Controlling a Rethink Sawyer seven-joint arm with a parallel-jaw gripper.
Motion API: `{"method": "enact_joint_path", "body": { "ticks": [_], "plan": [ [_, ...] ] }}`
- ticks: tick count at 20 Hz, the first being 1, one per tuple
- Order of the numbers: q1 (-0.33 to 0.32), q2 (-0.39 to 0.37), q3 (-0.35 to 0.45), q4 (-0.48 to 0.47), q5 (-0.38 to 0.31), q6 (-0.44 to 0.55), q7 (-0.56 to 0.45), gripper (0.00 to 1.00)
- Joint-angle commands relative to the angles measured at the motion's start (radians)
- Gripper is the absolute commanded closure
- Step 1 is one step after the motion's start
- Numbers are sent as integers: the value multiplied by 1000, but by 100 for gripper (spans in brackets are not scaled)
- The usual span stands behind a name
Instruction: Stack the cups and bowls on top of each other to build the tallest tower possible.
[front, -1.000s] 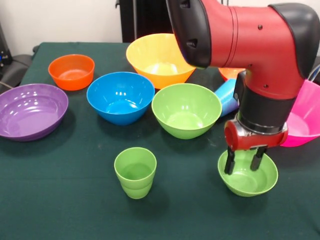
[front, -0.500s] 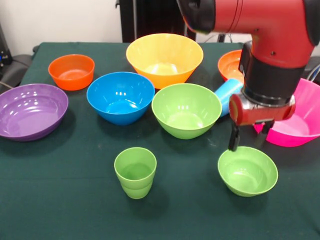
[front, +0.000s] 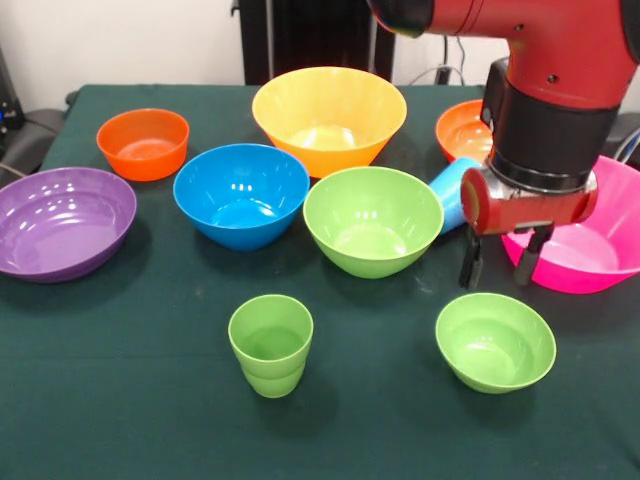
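On green cloth (front: 120, 400): two cups, perhaps eight bowls; above small green bowl (front: 496, 342), empty claw (front: 501, 264), fingers apart.

Table (front: 120, 420), dark green cloth. Far edge, middle: yellow-orange bowl (front: 329, 115). Far-left corner: orange bowl (front: 143, 143). Left edge: purple bowl (front: 62, 221). Centre: blue bowl (front: 241, 193), large green bowl (front: 372, 219) just beside it. Near middle: green cup (front: 270, 344), upright. Near right: small green bowl (front: 496, 341). Right edge: pink bowl (front: 605, 248). Far right: second orange bowl (front: 458, 128), blue cup (front: 450, 190) on side, both partly hidden.
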Motion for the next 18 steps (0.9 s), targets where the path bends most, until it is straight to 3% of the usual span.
{"method": "enact_joint_path", "body": {
  "ticks": [1, 8, 12, 18],
  "plan": [
    [-15, 162, 69, -209, -17, 160, 1, 0],
    [-20, 242, 81, -344, -27, 182, -39, 0],
    [-34, 249, 78, -348, -34, 171, -69, 0],
    [-63, 139, 76, -165, -28, 112, -90, 0]
  ]
}}
